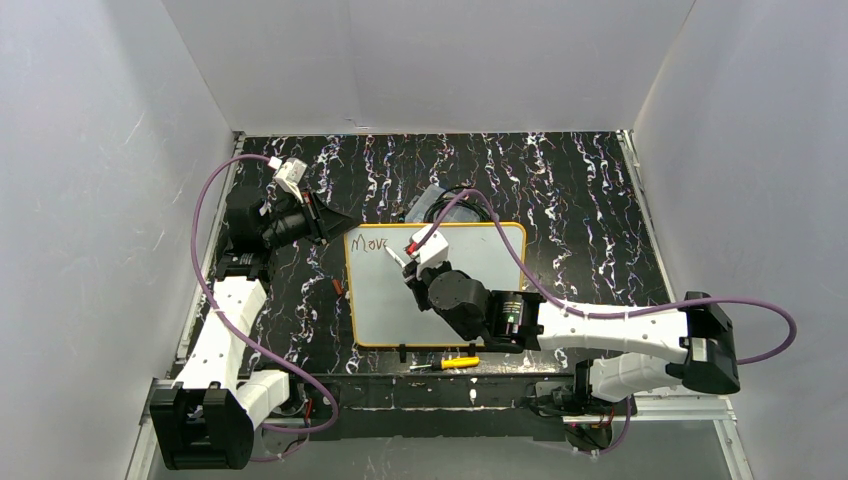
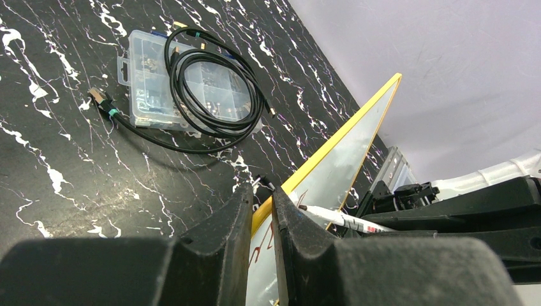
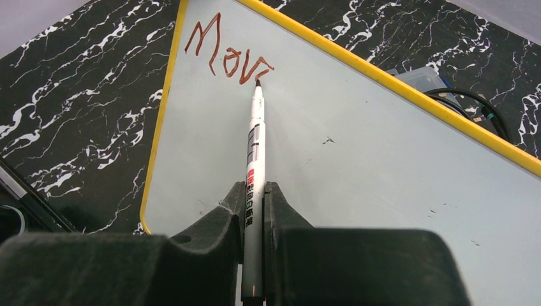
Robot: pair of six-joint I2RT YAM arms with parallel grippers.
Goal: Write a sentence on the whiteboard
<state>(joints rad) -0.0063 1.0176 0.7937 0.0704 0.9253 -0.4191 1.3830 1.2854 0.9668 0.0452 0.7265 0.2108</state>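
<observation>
Mid-bench, the right end effector point(image 3: 254, 191) clamps a marker point(image 3: 256, 127), its tip touching the whiteboard point(image 1: 375, 300) at the "e" of "Move", the start of the reddish sentence point(image 3: 226, 54) near the board's far-left corner. The left end effector point(image 2: 261, 194) pinches that corner's yellow rim. The board is bare to the right of the lettering. A parts box point(image 1: 432, 200) sits just beyond the board's far edge, and a screwdriver point(image 1: 455, 362) lies by its near edge.

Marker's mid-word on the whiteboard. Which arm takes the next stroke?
Right. The right gripper is shut on the marker, whose tip rests on the whiteboard at the end of the lettering. The left gripper is shut on the board's yellow rim, apparently steadying it, and holds no pen.
</observation>
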